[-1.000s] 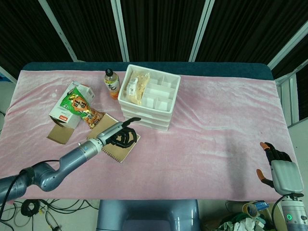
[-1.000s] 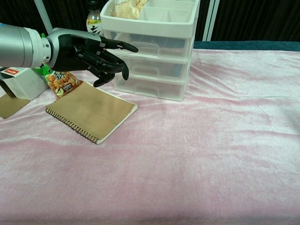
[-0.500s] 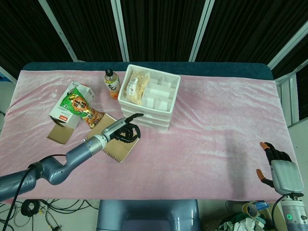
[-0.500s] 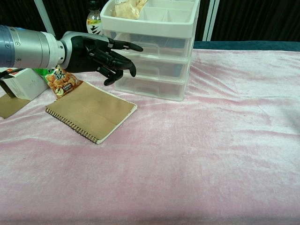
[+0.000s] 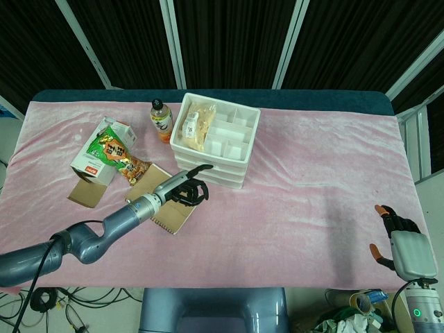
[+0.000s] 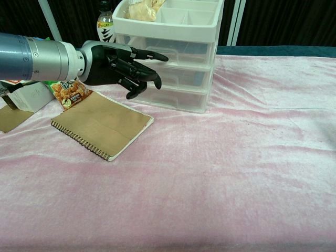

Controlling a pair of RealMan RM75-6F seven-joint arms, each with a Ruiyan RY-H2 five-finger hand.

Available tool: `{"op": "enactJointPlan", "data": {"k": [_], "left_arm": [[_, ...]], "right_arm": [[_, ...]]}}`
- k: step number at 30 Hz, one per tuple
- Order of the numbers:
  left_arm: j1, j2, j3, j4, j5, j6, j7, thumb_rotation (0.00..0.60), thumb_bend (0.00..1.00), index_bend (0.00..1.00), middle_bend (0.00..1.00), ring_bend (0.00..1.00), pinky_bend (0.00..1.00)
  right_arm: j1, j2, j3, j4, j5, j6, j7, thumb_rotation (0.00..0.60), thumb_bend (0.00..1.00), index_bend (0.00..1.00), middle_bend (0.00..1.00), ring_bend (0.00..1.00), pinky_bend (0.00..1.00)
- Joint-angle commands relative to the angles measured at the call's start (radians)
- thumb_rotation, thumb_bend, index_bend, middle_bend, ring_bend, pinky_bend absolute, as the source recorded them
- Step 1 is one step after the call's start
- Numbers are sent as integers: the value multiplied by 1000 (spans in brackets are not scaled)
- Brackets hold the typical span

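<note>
The left hand (image 6: 123,67) hangs in front of the white drawer unit (image 6: 173,79), its fingers loosely curled and apart with one stretched toward the upper drawer front, holding nothing. The unit stands near the middle of the counter's (image 5: 312,173) far edge. Just beneath the hand lies a brown spiral notebook (image 6: 102,125). The right hand (image 5: 402,246) hovers above the counter's near right corner, fingers spread.

Your left hand (image 6: 123,65) is black on a silver-grey arm, beside a white drawer unit (image 6: 173,58) with clear drawer fronts. The notebook (image 6: 102,125) under it has a plain tan cover, and the worktop (image 6: 236,173) wears a pink velvety cloth. The snack bag (image 5: 114,154) is green and orange; your right hand (image 5: 402,243) has a pale grey back with orange fingertips.
</note>
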Motion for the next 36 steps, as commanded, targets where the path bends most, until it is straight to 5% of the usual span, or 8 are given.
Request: {"op": "enactJointPlan", "data": {"k": [1,36], "left_arm": [[-9,-9,2,5,6,-1,-23,600,471,26,509,625,701],[-82,-66,77,94,82,68,-228,600,472,26,520,625,701]], "right_arm": [[0,0,0,0,0,1,0,600,258,137,107,221,208],[1,2,0,-2,3,-3,0,600,262,137,107,221,208]]}}
